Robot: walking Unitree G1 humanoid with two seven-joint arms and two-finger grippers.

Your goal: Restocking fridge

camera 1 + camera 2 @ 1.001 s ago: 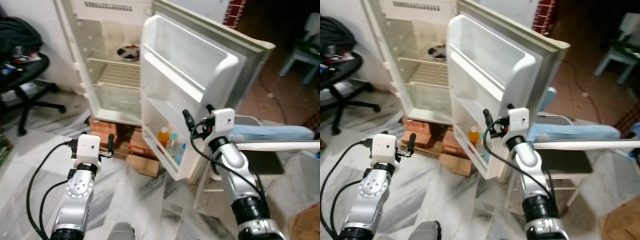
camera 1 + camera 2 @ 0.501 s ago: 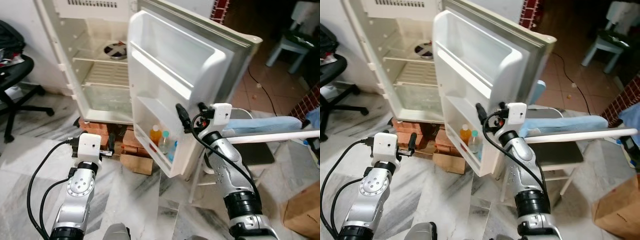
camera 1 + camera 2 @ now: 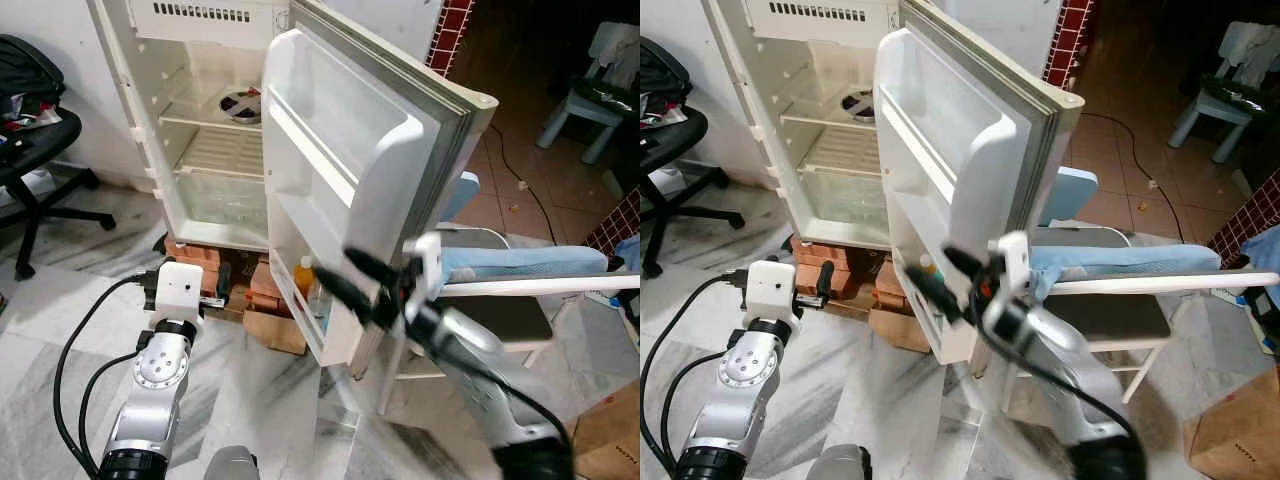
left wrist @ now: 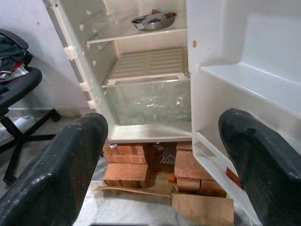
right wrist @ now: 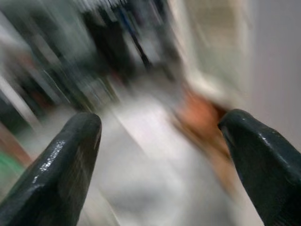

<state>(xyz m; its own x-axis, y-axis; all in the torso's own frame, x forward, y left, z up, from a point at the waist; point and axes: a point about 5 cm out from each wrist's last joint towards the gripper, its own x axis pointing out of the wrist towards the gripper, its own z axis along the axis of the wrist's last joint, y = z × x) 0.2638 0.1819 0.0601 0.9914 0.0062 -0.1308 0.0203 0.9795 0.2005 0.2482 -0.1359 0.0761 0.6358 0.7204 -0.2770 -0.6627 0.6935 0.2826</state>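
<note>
Both pairs of fingers are spread and nothing is held. The right gripper [image 3: 345, 280], blurred, is seen just before the lower shelf of the fridge door [image 3: 340, 140], where an orange bottle [image 3: 303, 275] is kept. The left gripper [image 4: 157, 155] is held low, facing the open fridge [image 3: 215, 120], which is set on bricks [image 4: 127, 169]

Both hands spread empty: left hand [image 3: 222, 283] held low, facing forward, right hand [image 3: 345, 280] blurred.
</note>
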